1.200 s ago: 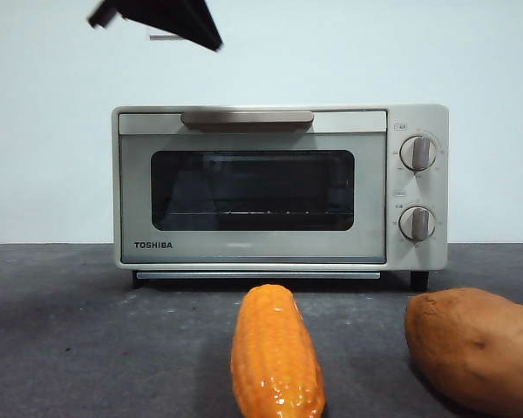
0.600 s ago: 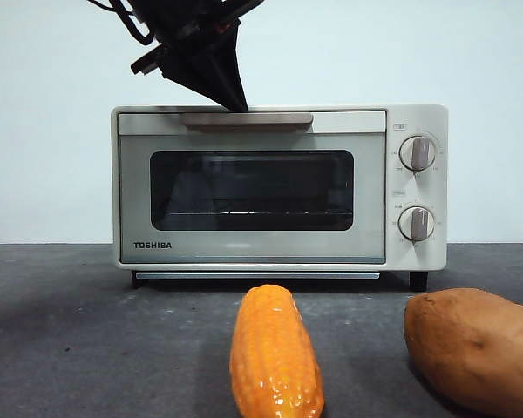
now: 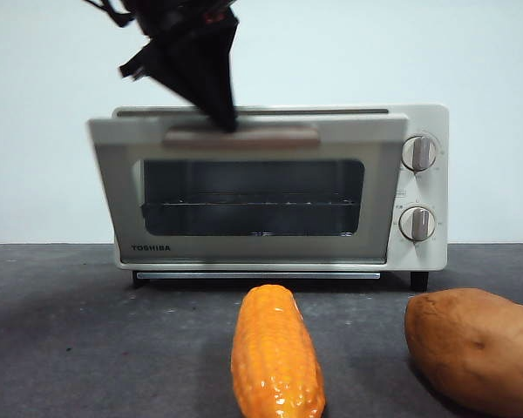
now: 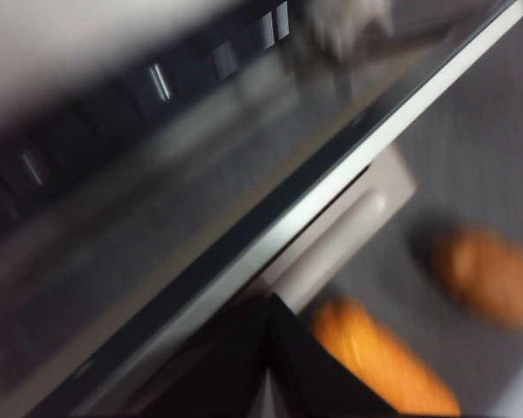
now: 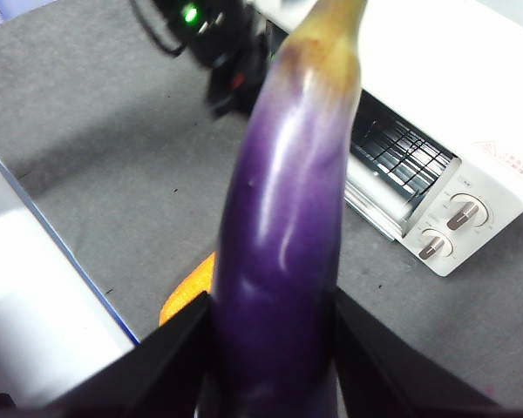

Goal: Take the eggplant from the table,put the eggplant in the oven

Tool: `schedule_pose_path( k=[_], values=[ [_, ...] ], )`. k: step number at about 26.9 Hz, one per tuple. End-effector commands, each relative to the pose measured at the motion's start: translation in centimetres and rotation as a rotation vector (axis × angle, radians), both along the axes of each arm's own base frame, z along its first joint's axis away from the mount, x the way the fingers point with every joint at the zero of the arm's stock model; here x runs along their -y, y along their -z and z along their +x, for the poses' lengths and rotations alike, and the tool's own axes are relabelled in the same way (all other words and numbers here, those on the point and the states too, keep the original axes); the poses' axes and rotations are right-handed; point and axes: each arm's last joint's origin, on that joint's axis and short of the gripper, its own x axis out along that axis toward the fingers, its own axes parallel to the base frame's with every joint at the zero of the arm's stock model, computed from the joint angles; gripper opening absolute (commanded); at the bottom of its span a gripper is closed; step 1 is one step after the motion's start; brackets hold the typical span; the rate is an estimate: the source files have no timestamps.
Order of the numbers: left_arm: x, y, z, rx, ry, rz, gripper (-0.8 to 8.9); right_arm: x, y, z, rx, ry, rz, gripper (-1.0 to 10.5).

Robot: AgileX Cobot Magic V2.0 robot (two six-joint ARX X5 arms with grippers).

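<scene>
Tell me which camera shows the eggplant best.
The right wrist view: the eggplant fills the middle of the picture, glossy purple, gripped between the right gripper jaws. The front view does not show it at all, and the blurred left wrist view shows none of it either.

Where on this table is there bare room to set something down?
The table is bare from the corn cob out to its far side, away from the sweet potato. Between those two lies only a narrow gap. The strip before the oven is poor: the left tool is tipping its door open.
</scene>
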Motion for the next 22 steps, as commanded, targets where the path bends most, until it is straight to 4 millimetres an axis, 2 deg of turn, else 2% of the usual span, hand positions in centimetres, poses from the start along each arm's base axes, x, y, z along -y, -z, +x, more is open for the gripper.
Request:
schedule_pose_path(
  k=[1,4,8,14,17,22],
  values=[
    [0.6,0.6,-0.7,-0.072,0.037,0.084,0.06,0.0,0.3,-0.1,-0.027,-0.014,-0.071,1.5],
    [0.7,0.0,-2.2,-0.092,0.072,0.105,0.06,-0.2,0.4,0.0,-0.021,-0.023,-0.086,1.5],
    [0.4,-1.9,-4.0,-0.043,0.102,0.069,0.06,-1.0,0.5,0.3,-0.022,-0.030,-0.115,1.5],
    [-1.6,-4.8,-5.5,0.101,0.030,0.029,0.06,-3.1,1.1,1.1,-0.023,-0.057,-0.201,1.5],
    [-3.2,-5.2,-5.9,0.169,-0.051,0.028,0.06,-4.6,1.7,1.8,-0.031,-0.049,-0.253,1.5],
    [-6.3,-4.2,-6.6,0.231,-0.180,-0.013,0.06,-7.0,2.6,2.9,0.003,-0.020,-0.361,1.5]
  ],
)
